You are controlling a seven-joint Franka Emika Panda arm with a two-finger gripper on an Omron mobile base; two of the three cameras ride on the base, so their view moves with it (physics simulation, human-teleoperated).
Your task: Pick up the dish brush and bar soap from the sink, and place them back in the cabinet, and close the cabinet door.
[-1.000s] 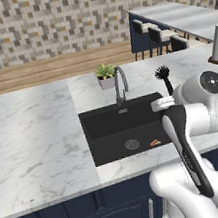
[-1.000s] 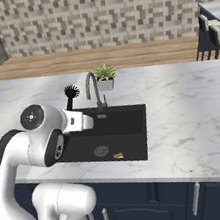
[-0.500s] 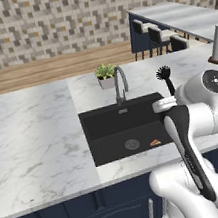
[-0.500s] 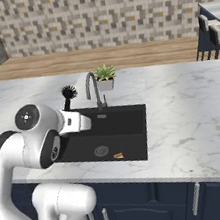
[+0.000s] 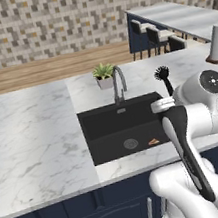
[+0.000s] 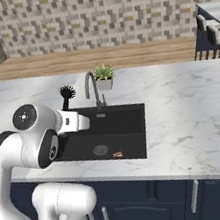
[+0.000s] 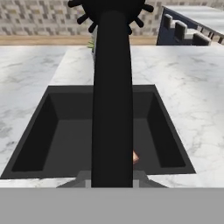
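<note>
Nearest the lens in the hand view, the dish brush [image 7: 112, 96] runs as a thick black column from the bottom centre up to the top edge, where its spiky bristle head spreads out; it sits so close and so centred because the gripper [image 5: 166, 102] is clamped on its handle, holding it roughly along the camera's line of sight. In the left base view the same brush rises at centre right, bristles up, above the white forearm, and in the right base view it stands at left of centre just above the wrist, clear of the basin, which suits a carry rather than a reach. Behind the handle lies the sink [image 7: 52, 131], its black walls opening across the middle of the hand view. On its floor, at the lower right of the basin in the left base view, the bar soap [image 5: 154, 141] lies just beside the round grey drain [image 5: 131, 143], not yet collected; in the hand view only a small tan sliver peeks out at the handle's right edge. Beyond the basin's far rim stands the faucet [image 5: 117, 84], and past it the potted plant [image 5: 104, 75] on the marble counter [image 5: 29, 135]
</note>
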